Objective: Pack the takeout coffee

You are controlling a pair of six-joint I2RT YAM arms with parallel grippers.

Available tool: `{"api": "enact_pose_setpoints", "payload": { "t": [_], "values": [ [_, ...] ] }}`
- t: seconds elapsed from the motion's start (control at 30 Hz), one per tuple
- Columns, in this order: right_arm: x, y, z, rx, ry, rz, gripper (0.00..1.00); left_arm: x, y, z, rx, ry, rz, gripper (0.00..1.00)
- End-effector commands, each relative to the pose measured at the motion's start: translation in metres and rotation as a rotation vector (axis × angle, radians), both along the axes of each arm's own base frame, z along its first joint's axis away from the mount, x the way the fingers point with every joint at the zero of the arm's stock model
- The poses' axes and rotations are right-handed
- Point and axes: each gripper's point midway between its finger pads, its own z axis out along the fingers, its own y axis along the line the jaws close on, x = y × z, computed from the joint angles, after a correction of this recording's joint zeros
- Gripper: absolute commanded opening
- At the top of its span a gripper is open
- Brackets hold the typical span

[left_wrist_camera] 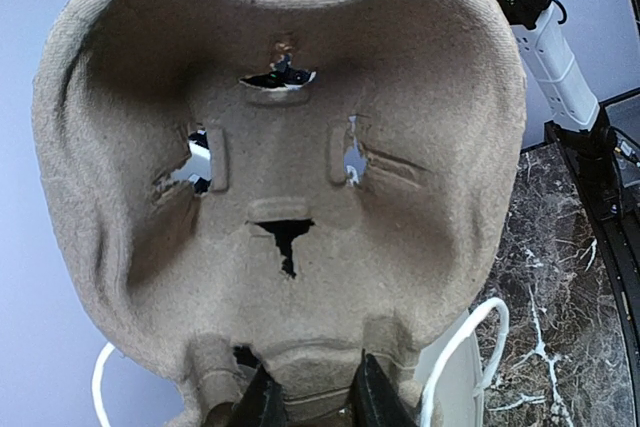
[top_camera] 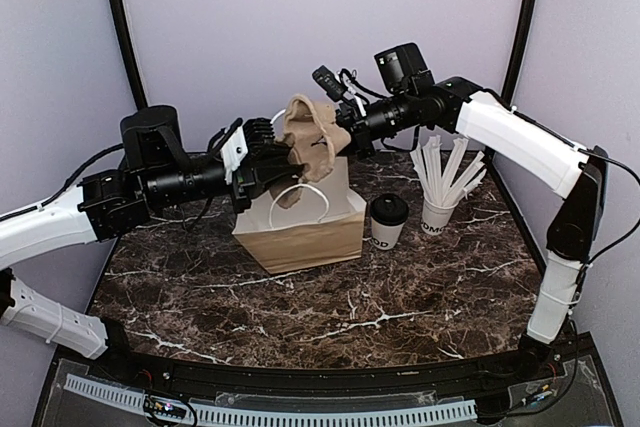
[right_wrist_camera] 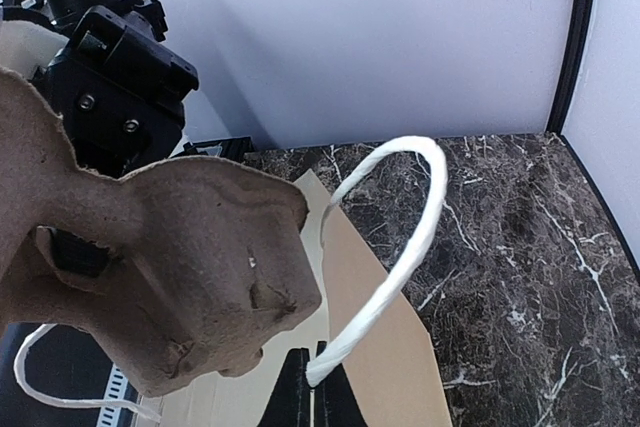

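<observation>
Coffee (top_camera: 388, 222) stands upright on the table (top_camera: 300, 312) with its lid (top_camera: 389, 207) on, just beside the bag (top_camera: 300, 232) at the bag's 3 o'clock; neither gripper touches it. The straw cup (top_camera: 437, 215) stands near, at the coffee's 3 o'clock; do not confuse the two. Your left gripper (left_wrist_camera: 310, 402) has its jaws drawn in narrow on the lower rim of the pulp carrier (left_wrist_camera: 280, 167), holding it up over the bag mouth. Your right gripper (right_wrist_camera: 315, 392) is pinched fully together on the bag's top edge where the white handle (right_wrist_camera: 422, 219) roots, at about the bag's 1 o'clock. Assessment of the coffee: the paper wall is probably thin and easily dented. If filled, it would slop when tilted, and the lid could pop under a hard squeeze. Whether it is filled cannot be told. You are advised to take it across the body at mid-height, below the lid rim and above the lettering, with moderate closure, and keep it vertical. Avoid the lid alone: the smooth plastic may slip or come off. Approach from its 6 o'clock, since bag and straw cup crowd both flanks.
</observation>
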Motion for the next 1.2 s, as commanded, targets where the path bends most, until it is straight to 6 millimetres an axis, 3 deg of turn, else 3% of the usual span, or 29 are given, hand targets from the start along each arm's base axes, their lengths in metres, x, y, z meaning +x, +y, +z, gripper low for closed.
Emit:
{"api": "enact_pose_setpoints", "payload": {
  "t": [0.0, 0.2, 0.5, 0.7, 0.97, 1.17],
  "values": [
    [-0.002, 0.000, 0.016, 0.028, -0.037, -0.020, 0.00, -0.013, 0.001, 0.004, -0.008, 0.044, -0.062, 0.22],
    [0.005, 0.001, 0.016, 0.017, -0.043, -0.061, 0.00, -0.013, 0.007, -0.035, 0.130, 0.209, -0.029, 0.22],
    [0.002, 0.000, 0.016, 0.012, -0.036, -0.051, 0.00, 0.000, 0.021, -0.071, 0.348, 0.419, 0.114, 0.22],
    [0.001, 0.001, 0.012, 0.008, -0.016, -0.038, 0.00, 0.009, 0.028, -0.075, 0.445, 0.449, 0.189, 0.22],
    [-0.004, 0.001, 0.006, -0.003, 0.022, -0.010, 0.00, 0.027, 0.031, -0.050, 0.427, 0.301, 0.252, 0.22],
    [-0.003, 0.001, 0.004, -0.022, 0.028, -0.011, 0.00, 0.032, 0.028, -0.070, 0.602, 0.360, 0.259, 0.22]
  ]
}}
